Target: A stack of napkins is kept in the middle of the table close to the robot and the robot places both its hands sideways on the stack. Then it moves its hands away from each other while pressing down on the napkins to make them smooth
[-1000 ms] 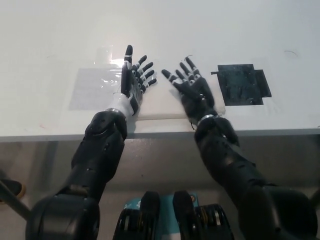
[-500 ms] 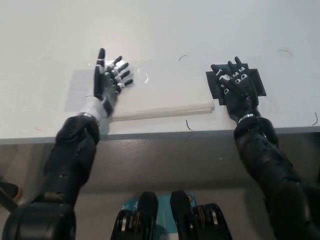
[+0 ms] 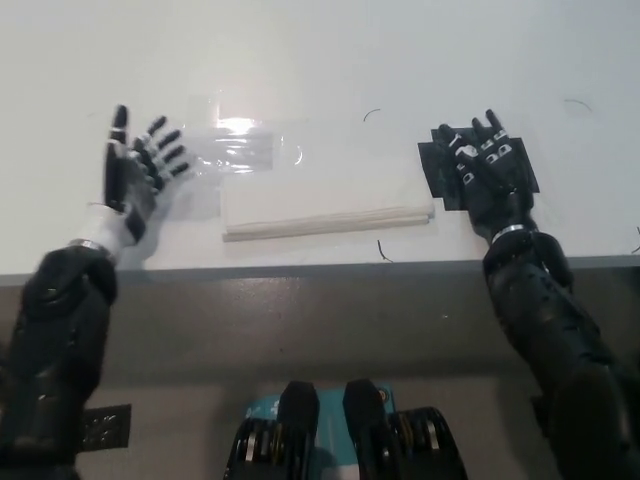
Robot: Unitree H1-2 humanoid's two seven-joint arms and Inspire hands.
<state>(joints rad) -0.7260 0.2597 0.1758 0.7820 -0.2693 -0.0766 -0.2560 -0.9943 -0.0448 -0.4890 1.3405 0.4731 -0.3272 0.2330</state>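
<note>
left hand point(image 3: 135, 180) and right hand point(image 3: 487, 172) spread empty, either side of unmarked napkin stack point(image 3: 322, 195)

Single view only, from the robot's head, so nothing to compare for overlap. Camera looks steeply down and slightly forward over the near edge of the white table point(image 3: 320, 60). Table top fills the upper half of the frame; the edge runs nearly level across the middle, with floor below it. Napkin stack point(image 3: 325, 195) sits centre frame, close to that edge. Left hand point(image 3: 135, 175) falls at picture left, right hand point(image 3: 485, 170) at picture right, both arms entering from the bottom corners. Moderately close range. Glare near the centre probably washes out surface detail there.
</note>
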